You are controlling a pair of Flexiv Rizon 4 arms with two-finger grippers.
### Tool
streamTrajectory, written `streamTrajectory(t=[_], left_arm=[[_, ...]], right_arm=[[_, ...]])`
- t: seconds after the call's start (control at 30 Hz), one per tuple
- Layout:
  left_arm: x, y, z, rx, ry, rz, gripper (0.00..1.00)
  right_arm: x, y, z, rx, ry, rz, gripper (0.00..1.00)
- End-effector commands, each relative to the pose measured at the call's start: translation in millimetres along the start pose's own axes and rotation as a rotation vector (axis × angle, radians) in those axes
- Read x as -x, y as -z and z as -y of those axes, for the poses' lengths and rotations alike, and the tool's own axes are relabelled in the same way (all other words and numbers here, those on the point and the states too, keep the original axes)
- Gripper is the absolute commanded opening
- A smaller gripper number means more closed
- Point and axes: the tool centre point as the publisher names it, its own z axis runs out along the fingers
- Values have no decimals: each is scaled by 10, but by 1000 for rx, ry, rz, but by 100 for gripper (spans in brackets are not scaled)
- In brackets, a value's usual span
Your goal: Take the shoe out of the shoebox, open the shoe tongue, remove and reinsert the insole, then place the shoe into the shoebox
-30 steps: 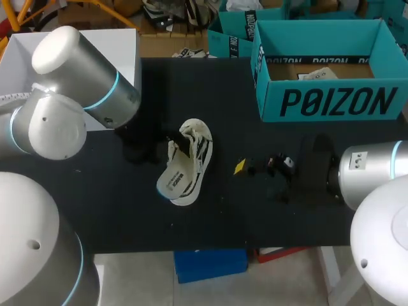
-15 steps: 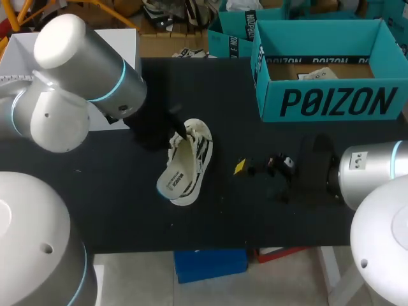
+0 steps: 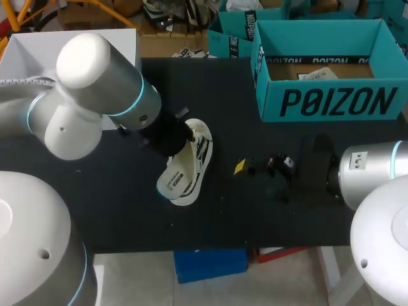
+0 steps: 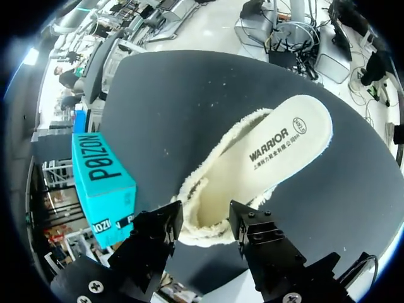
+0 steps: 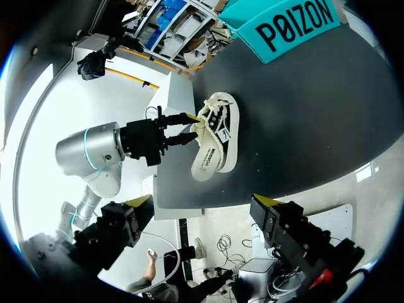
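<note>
**Insole work, with the shoe out on the table**

Left gripper stands with its fingers apart and the frayed rim of the shoe between them. We cannot see a firm pinch from both sides. The insole lies along the shoe with its printed face up, and its far end juts past the shoe. We judge the insole step to be in hand (whether it is on its way out or back in, we cannot tell).

The next move calls for the fingers to close on the right layer, the insole's end rather than the shoe's rim. The shoe stands on its sole on the table with nothing bracing it, so it could drag along.

Behind the fingers, the left arm reaches in low from its own side, its wrist over the shoe's top end. The right gripper hangs wide open and empty, well apart from the shoe. The shoebox sits at the far right of the table with no shoe in it.
</note>
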Motion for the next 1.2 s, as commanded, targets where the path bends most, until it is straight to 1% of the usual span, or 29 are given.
streamTrajectory(t=[0.03,0.3,0.5,0.57,0.6,0.67,0.73,0.77,0.8,1.0,1.2], left_arm=[[3,-112,-35,21,24,26,46],[162,-200,-153,51,53,52,45],[157,-331,-194,53,62,29,45],[149,-369,-203,52,65,20,43],[144,-388,-205,52,65,12,40],[131,-427,-214,52,69,7,38],[123,-442,-215,57,73,-1,28],[115,-453,-218,58,76,-1,12],[111,-459,-222,58,78,0,1],[144,-438,-204,63,73,20,0],[163,-362,-175,45,68,53,0]], right_arm=[[71,7,1,-14,-13,-204,100],[71,7,1,-14,-13,-204,100],[71,7,1,-14,-13,-204,100],[71,7,1,-14,-13,-204,100],[71,7,1,-14,-13,-204,100],[71,7,1,-14,-13,-204,100],[71,7,1,-14,-13,-204,100],[71,7,1,-14,-13,-204,100],[71,7,1,-14,-13,-204,100],[71,7,1,-14,-13,-204,100],[71,7,1,-14,-13,-204,100]])
